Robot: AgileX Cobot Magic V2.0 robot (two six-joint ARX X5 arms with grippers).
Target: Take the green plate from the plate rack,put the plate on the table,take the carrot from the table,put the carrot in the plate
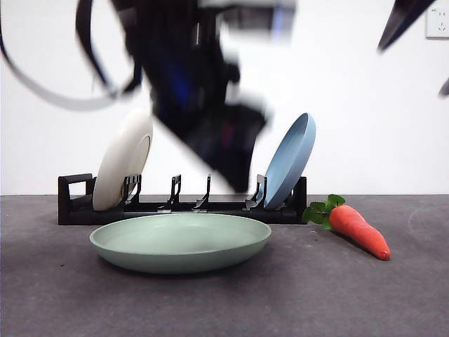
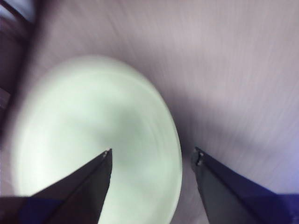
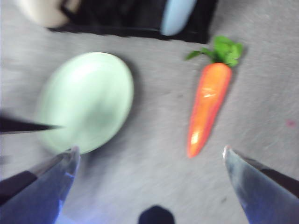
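The green plate [image 1: 180, 241] is lying flat on the table [image 1: 63, 295], just before the plate rack [image 1: 77, 203]; the carrot [image 1: 358, 230] is lying beside it. You are seeing the left gripper [image 2: 152, 158] hovering above that plate, jaws apart and empty; the right gripper [image 3: 149, 156] is also spread, empty.

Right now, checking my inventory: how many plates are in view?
3: the green plate flat on the table; a white plate and blue plate standing in the rack.
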